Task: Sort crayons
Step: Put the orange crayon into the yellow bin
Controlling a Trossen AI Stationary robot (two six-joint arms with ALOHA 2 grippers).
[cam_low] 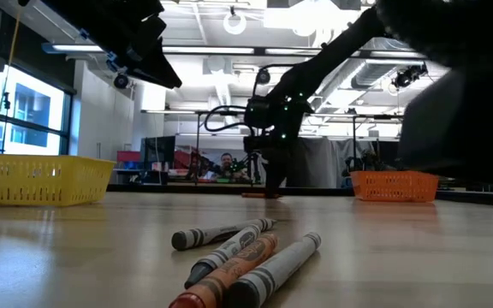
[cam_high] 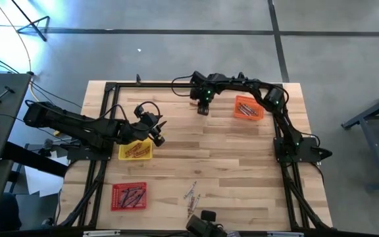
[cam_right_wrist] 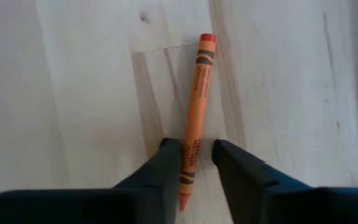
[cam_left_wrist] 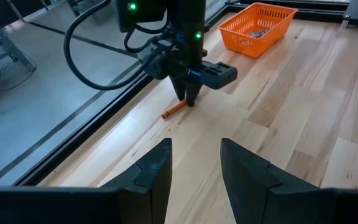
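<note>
An orange crayon (cam_right_wrist: 196, 124) lies flat on the table near its far edge; it also shows in the left wrist view (cam_left_wrist: 174, 110). My right gripper (cam_right_wrist: 196, 163) points down at it with its tips at the table. It is open, with one finger close on either side of the crayon near its pointed end. It also shows in the high view (cam_high: 202, 109). My left gripper (cam_left_wrist: 196, 168) is open and empty, hovering to the right of the yellow tray (cam_high: 135, 151). Several loose crayons (cam_high: 191, 195) lie near the table's front edge.
An orange tray (cam_high: 249, 107) with crayons in it stands just right of my right gripper. A red tray (cam_high: 129, 195) with crayons stands at the front left. The black frame rail (cam_high: 150, 84) runs along the far edge, close behind the orange crayon.
</note>
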